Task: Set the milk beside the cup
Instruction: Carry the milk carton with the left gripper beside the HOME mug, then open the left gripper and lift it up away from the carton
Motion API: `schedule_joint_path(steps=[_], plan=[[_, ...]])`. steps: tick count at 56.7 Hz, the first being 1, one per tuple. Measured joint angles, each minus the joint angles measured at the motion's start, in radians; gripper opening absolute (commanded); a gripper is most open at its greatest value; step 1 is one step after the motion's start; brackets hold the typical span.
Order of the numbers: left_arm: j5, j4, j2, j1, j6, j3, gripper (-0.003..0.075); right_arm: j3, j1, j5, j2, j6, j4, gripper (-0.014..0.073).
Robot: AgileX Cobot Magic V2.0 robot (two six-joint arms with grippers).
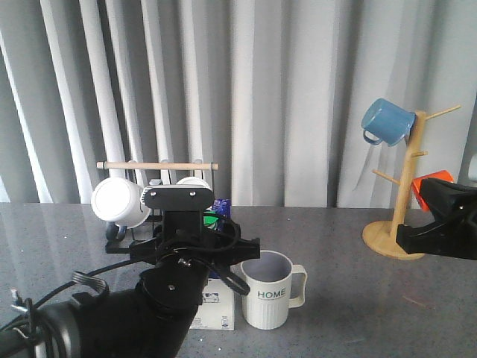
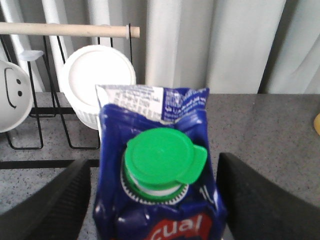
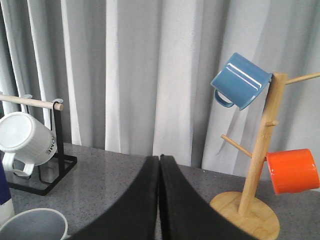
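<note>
Milk [image 2: 160,170] stands on the table just left of the cup [image 1: 267,291], its base showing in the front view under the left arm, which hides most of it. Furthest left on the grey table [image 1: 350,313] is a black wire rack [image 1: 123,242] with a wooden rod [image 1: 156,165] on top and white mugs [image 1: 119,201] hanging from it. Next comes the left gripper [image 2: 155,200]: its two dark fingers [image 2: 50,205] sit either side of the carton just below the green cap [image 2: 162,160], but whether they press the carton or have let go I cannot tell from these views. The cup, marked HOME, stands upright with its handle turned away from the carton; the two look very close, though touching or not is hidden. Further right is a wooden mug tree [image 1: 406,194] holding a blue mug [image 1: 387,121] and an orange mug [image 3: 292,170], with the right gripper [image 3: 159,200] in front of it, fingers pressed together on nothing.

Placement looks nearly done. To finish well, the carton should rest flat before the fingers spread, then the arm should lift straight up, so the tall carton is not tipped into the cup.
</note>
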Motion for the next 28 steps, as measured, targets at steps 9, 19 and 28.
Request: schedule_joint_path(steps=[9, 19, 28], plan=[[-0.023, 0.019, -0.045, 0.000, 0.000, 0.000, 0.0507, 0.000, 0.000, 0.000, 0.000, 0.000, 0.000, -0.0008], [-0.023, 0.089, -0.123, 0.000, 0.000, 0.000, 0.0454, 0.000, 0.000, 0.000, 0.000, 0.000, 0.000, -0.0008], [-0.032, 0.145, -0.210, 0.000, 0.000, 0.000, 0.0377, 0.000, 0.000, 0.000, 0.000, 0.000, 0.000, -0.0008]])
